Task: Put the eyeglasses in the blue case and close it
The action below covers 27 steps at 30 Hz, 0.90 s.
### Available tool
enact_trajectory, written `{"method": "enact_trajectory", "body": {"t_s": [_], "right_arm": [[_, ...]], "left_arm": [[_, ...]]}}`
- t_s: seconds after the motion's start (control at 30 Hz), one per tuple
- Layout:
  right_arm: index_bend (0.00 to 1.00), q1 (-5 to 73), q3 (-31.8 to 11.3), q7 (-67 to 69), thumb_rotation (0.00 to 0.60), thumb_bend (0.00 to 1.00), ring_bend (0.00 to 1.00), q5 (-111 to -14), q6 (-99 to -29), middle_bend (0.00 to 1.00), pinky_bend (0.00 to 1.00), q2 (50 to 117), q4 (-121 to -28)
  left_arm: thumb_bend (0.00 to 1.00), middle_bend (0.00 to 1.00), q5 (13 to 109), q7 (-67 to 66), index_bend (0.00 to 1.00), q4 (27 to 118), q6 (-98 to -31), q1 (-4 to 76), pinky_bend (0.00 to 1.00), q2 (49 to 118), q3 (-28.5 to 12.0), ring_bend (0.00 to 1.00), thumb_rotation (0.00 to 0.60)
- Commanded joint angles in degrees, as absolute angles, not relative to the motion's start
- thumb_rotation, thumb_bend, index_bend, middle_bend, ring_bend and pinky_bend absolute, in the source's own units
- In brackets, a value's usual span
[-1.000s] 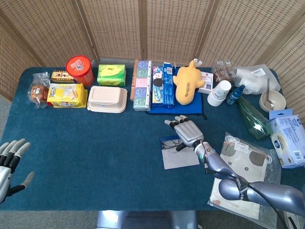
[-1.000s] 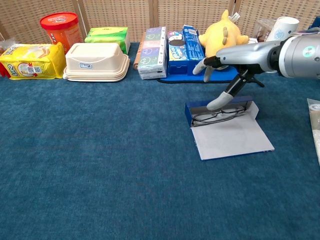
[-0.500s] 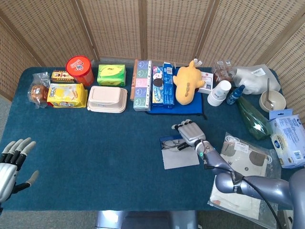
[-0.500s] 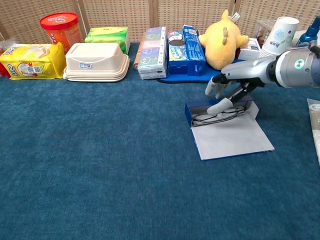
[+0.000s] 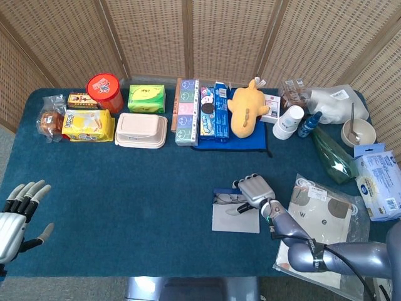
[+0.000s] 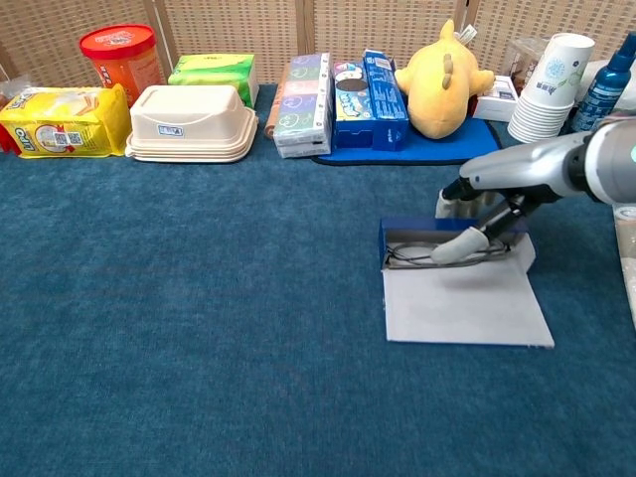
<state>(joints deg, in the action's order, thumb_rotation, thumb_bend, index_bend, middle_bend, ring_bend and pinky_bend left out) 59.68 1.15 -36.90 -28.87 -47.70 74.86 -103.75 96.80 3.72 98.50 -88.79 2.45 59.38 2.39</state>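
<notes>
Head view shows the blue-carpeted tabletop (image 5: pixel 138 194) filling the frame, with a row of goods along its far edge: a yellow snack bag (image 5: pixel 88 125), a cream lidded box (image 5: pixel 141 130), a red canister (image 5: pixel 104 91), a green packet (image 5: pixel 146 98) and a yellow plush toy (image 5: pixel 245 108) lying on a blue mat (image 5: pixel 216 143). On the robot's right side lie clear plastic bags (image 5: pixel 322 216), and a stack of paper cups (image 6: pixel 549 87) stands behind them in the chest view. Nearer the middle sits the blue case (image 6: pixel 397 231), open – its pale grey lid (image 6: pixel 462 306) lies flat on the tabletop toward the robot. The right hand (image 6: pixel 484 221) reaches over the case from the right, fingers curled down at its far wall and thumb resting on the eyeglasses (image 6: pixel 422 254); whether it actually pinches them I cannot tell. The eyeglasses lie inside the case tray – dark, thin-framed. The left hand (image 5: pixel 17 216) hangs at the near left corner, well apart from everything, fingers spread and holding nothing.
</notes>
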Motion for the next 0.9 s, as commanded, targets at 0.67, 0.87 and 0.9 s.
{"method": "enact_trajectory", "body": {"t_s": [0.67,0.87,0.9], "right_arm": [[0.26,53.61,6.17,-29.46,0.118,0.07,0.23,-44.40,-46.68,0.33,0.20,70.61,-113.96],[0.26,52.65,7.57,-28.78,0.115,0.07,0.23,-46.55,-46.36,0.33,0.20,70.20,-115.13],[0.26,52.53,7.70,-28.63,0.116,0.07,0.23,-46.85,-46.31,0.33,0.20,70.10,-115.32]], "left_arm": [[0.31,0.06,97.90,2.57,0.06,99.74,-91.48,0.53,0.00,58.44,3.67,0.00,0.600],[0.31,0.06,98.04,2.53,0.06,99.71,-91.63,0.29,0.00,58.52,3.86,0.00,0.600],[0.31,0.06,98.03,2.56,0.06,99.67,-91.64,0.26,0.00,58.54,3.88,0.00,0.600]]}}
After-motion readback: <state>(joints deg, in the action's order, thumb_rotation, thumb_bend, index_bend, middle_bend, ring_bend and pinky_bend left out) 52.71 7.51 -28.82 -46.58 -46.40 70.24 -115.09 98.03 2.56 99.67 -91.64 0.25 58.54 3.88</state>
